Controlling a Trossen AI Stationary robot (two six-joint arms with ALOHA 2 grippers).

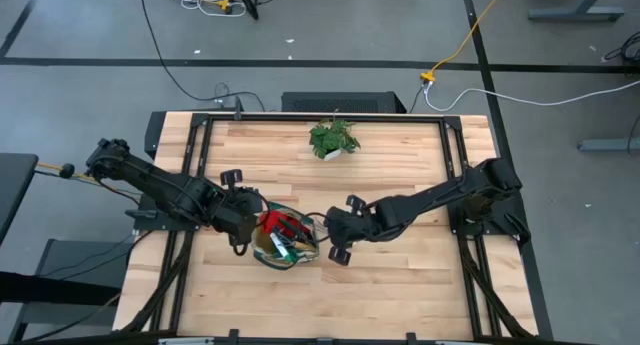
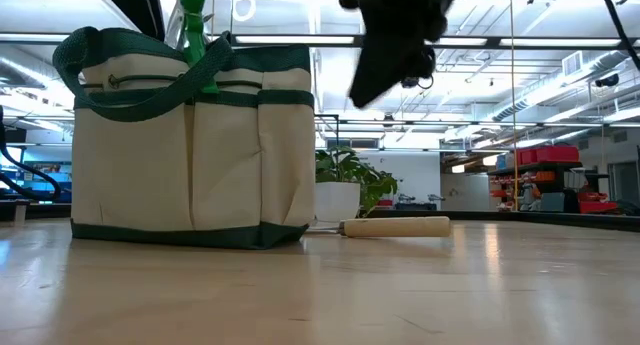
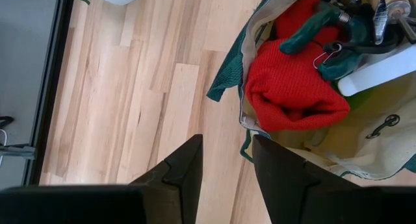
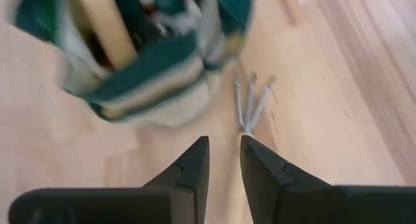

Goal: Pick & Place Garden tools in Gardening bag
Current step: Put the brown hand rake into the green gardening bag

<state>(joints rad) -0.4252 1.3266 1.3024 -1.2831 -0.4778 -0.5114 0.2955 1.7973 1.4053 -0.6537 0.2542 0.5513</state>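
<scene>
The cream gardening bag with dark green trim stands at the middle of the table and also shows in the low view. It holds red gloves, a green piece that sticks out of the top, and other tools. A wooden-handled rake lies on the table beside the bag on its right, showing its handle and its tines. My left gripper hovers at the bag's left side, with its fingers narrowly apart and empty. My right gripper hovers above the rake, narrowly open and empty.
A leafy plant in a white pot stands near the table's far edge, behind the bag. Bare wood lies toward the near edge and to both sides. Dark frame rails run along the table's left and right sides.
</scene>
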